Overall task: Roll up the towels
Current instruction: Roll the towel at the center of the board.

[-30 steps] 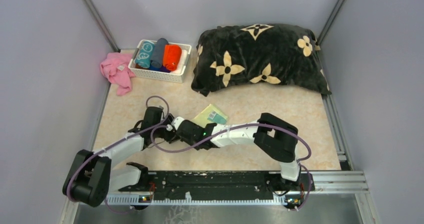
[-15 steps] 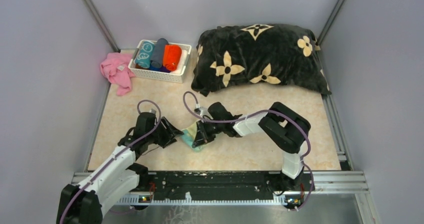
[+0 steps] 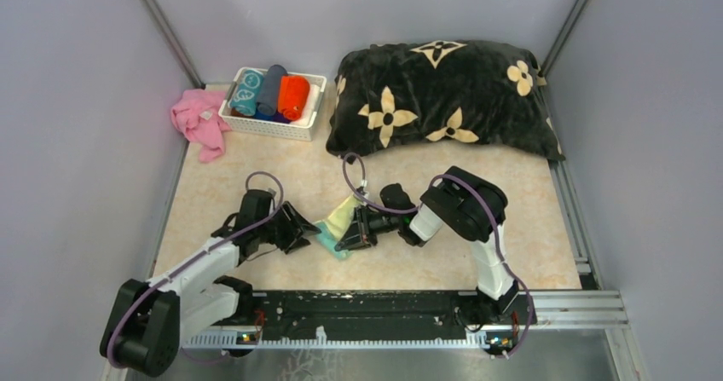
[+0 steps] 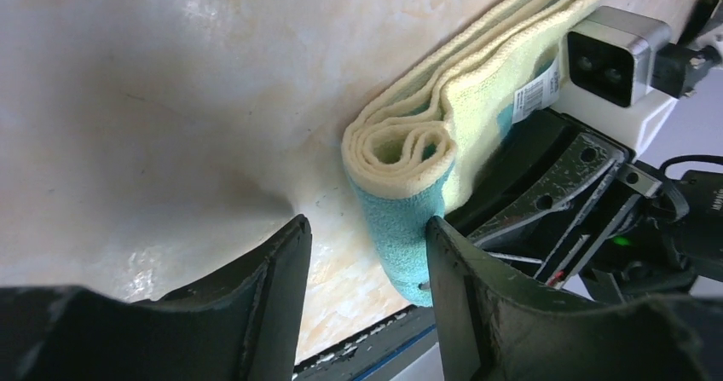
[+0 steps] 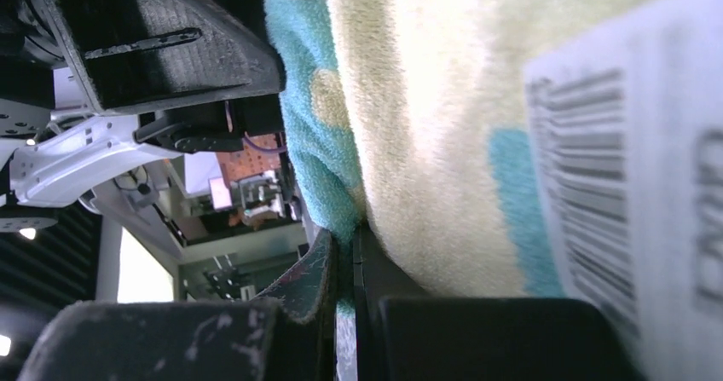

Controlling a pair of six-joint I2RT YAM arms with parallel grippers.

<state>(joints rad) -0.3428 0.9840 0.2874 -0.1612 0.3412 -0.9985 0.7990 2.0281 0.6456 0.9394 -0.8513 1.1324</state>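
right gripper (image 3: 344, 241) clamped tight, pinching the pale yellow towel (image 3: 338, 221) with teal patches. The towel is partly rolled and sits mid-width on the table (image 3: 256, 176), toward its near edge. left gripper (image 3: 300, 228) jaws are spread, with the rolled end between them against one finger, not gripped. teal towel (image 3: 247, 91) and orange-red towel (image 3: 293, 96) lie rolled in the white basket (image 3: 271, 130) at the far left corner.

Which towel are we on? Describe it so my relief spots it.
From the big black flowered cushion, come toward the arms: the towel sits between the left pincer and right pincer, which grips it. It alone is pale yellow with teal patches; the other towels sit rolled in the white basket, except the crumpled pink one beside it.
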